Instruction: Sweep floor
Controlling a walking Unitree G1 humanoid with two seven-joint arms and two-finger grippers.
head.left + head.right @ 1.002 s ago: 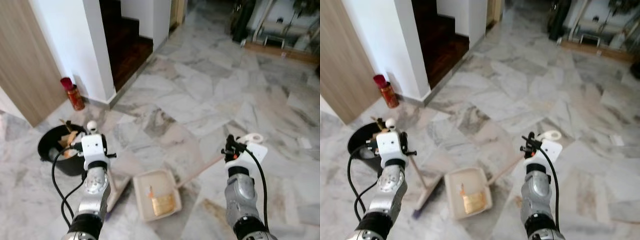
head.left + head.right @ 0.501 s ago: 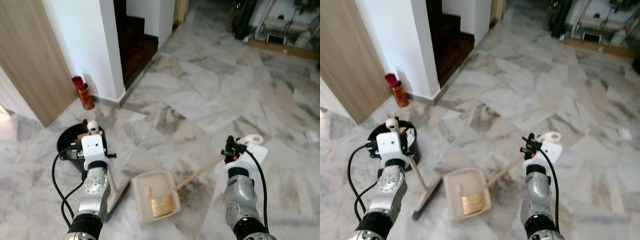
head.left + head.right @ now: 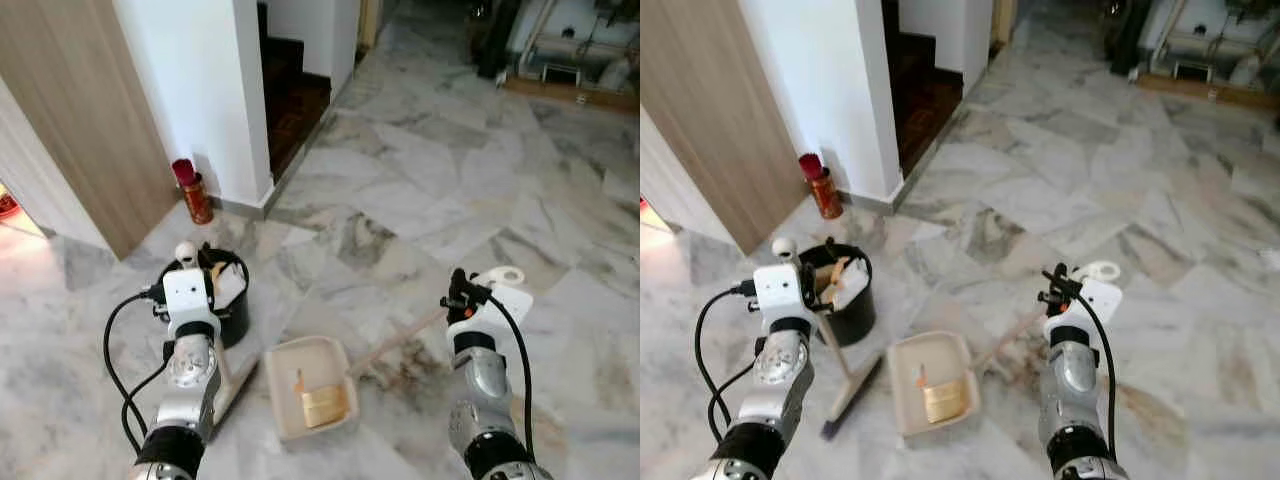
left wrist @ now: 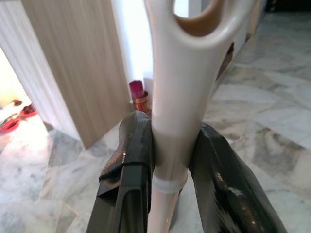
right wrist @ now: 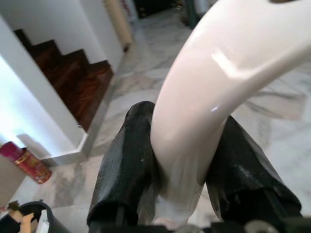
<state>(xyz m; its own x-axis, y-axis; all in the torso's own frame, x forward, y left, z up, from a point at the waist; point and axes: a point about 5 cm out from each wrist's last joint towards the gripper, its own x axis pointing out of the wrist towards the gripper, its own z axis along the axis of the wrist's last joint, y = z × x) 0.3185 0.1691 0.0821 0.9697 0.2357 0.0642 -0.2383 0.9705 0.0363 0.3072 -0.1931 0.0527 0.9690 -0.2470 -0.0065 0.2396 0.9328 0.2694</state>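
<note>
Since a second ago my head camera has swung: the black bucket (image 3: 222,300) now sits nearer the middle of the picture, and more of the wooden door panel (image 3: 75,110) shows on my left. The dustpan and both arms sit in almost the same place in the picture.

Closest to me, the left gripper (image 4: 167,160) is clamped tight on the cream handle of the broom (image 4: 187,87), fingers pressed against both sides of the shaft just below its looped end. The broom's wooden stick (image 3: 837,357) slants down from that gripper to a dark brush head (image 3: 850,390) resting on the marble floor (image 3: 420,190).

The right gripper (image 5: 182,165) is likewise closed hard around the white curved handle of the dustpan (image 5: 228,73). From it a long stick runs down and towards my left to the cream pan (image 3: 310,390), which lies flat on the floor between my two arms, holding a tan scrap (image 3: 324,403).

The brush head lies just beside the pan's left edge. Behind it stands the bucket, with paper scraps inside. Farther back, a red canister (image 3: 194,189) stands by the white wall (image 3: 200,80), beside dark wooden stairs (image 3: 295,90).
</note>
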